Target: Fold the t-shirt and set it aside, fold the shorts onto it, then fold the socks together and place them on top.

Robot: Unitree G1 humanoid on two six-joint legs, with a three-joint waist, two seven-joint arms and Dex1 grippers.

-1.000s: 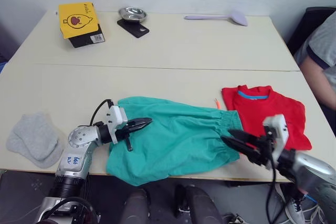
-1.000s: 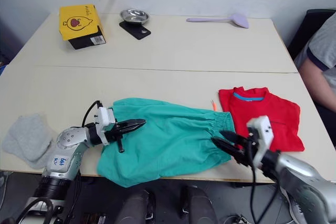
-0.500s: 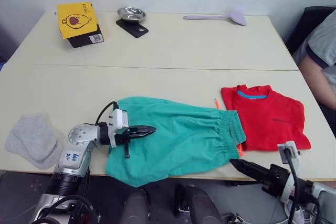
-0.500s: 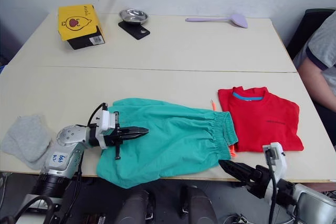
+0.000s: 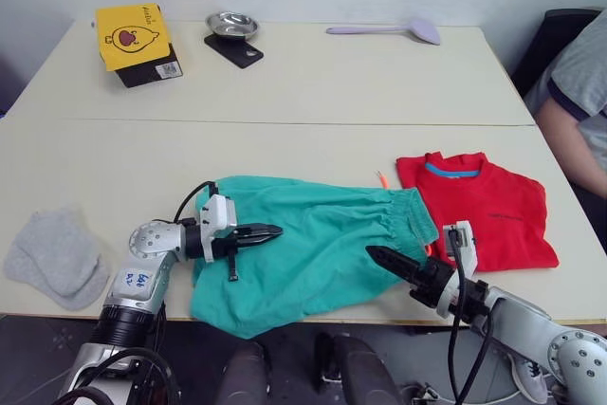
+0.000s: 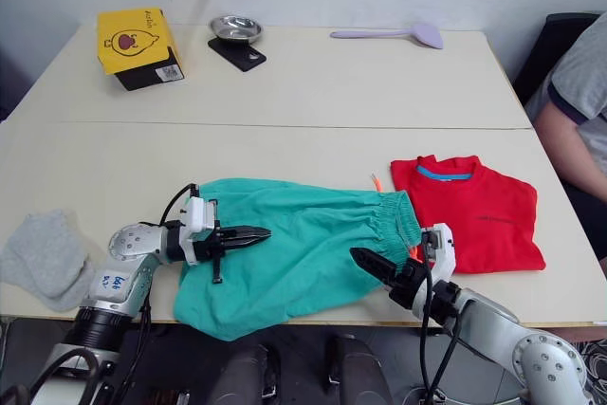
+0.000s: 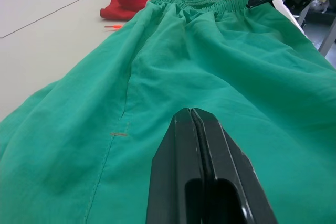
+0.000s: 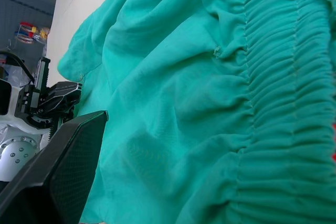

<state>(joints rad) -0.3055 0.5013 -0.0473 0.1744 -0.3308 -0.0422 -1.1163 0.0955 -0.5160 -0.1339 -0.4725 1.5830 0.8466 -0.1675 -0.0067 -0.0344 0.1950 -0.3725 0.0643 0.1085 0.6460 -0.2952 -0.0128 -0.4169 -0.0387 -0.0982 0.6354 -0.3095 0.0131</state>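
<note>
We see the shorts (image 5: 313, 248) spread flat across the near part of the table (image 5: 285, 154), waistband toward our right and legs toward our left, the lowest leg corner draping over the near edge. An orange drawstring tip shows just beyond the waistband, between shorts and shirt.

The shirt (image 5: 479, 208) lies folded on the table just right of the waistband, collar toward the far side, its blue inner strip visible.

The socks (image 5: 55, 258) lie together near the left front corner of the table, well apart from the shorts.

The left gripper (image 5: 268, 231) sits low over the leg end of the shorts, pointing toward the waistband. In the left wrist view its two black fingers (image 7: 202, 145) are pressed together with no cloth between them: clenched, empty.

The right gripper (image 5: 379, 257) points leftward over the shorts, just inside the waistband near the front edge. It is released, not clenched.

At the far side of the table stand a yellow box (image 5: 133, 37), a metal bowl (image 5: 232, 24) on a black pad and a lilac spoon (image 5: 384, 29). A person's arm (image 5: 569, 130) shows at the right edge.
</note>
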